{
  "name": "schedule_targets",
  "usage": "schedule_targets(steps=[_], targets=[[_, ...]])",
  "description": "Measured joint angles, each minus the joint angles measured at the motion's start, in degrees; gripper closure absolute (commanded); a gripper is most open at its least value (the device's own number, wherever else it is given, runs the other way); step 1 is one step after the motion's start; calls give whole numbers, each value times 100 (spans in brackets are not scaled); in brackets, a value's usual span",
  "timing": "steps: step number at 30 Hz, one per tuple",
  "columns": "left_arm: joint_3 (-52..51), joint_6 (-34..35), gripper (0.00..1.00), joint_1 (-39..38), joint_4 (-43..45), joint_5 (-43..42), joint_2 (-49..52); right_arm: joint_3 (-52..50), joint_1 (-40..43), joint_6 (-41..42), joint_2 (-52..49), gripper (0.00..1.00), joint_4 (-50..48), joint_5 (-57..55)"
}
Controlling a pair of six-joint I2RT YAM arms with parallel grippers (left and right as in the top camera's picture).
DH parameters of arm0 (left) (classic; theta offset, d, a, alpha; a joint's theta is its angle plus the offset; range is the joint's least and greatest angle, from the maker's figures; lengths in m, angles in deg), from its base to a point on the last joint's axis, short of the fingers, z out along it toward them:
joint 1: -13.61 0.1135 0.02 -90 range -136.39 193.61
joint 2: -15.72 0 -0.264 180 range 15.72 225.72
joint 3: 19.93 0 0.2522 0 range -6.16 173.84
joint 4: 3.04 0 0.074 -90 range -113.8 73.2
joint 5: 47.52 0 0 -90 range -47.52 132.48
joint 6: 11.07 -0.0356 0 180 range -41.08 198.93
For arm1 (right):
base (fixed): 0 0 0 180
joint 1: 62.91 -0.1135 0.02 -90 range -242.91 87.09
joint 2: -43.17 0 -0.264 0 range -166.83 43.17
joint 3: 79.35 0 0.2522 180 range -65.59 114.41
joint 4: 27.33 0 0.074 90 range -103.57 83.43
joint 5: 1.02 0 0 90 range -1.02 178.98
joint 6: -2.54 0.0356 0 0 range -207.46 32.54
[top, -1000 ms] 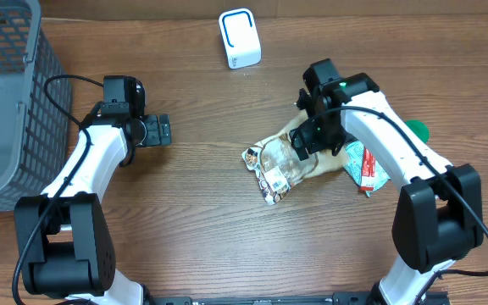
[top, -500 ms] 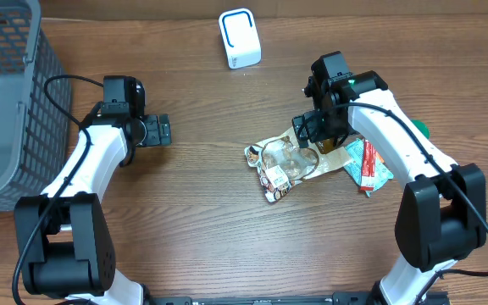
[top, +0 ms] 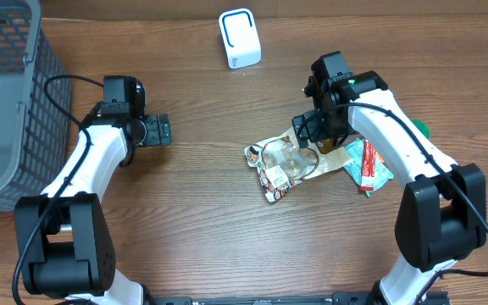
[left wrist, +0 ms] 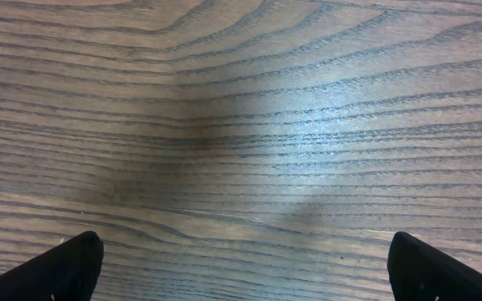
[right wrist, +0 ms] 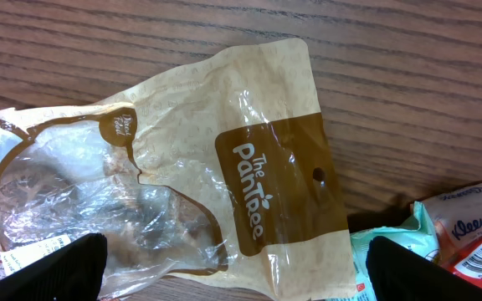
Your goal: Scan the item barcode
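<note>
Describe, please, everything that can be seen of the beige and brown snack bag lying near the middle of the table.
The snack bag is beige and looks like paper. It has a brown panel reading "The Pantree" and a small hang hole. A clear, crinkled window shows something brownish inside, but I cannot tell what it is. The bag lies flat and wrinkled on the wooden table. One corner reaches a teal packet; whether they overlap is unclear. The right gripper is open above the bag and is not gripping it.

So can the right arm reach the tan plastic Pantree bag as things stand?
Probably yes: the right arm's open fingers hang directly over the tan plastic Pantree bag, nothing covering it.
</note>
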Motion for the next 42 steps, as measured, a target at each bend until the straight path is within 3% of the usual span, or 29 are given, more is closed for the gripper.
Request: schedule_targets(steps=[23, 42], targets=[[0, 0, 0, 0, 0, 2, 0, -20, -20, 2, 162, 0, -2, 0], [0, -13, 0, 0, 2, 2, 0, -26, -74, 15, 3832, 0, -22, 0]])
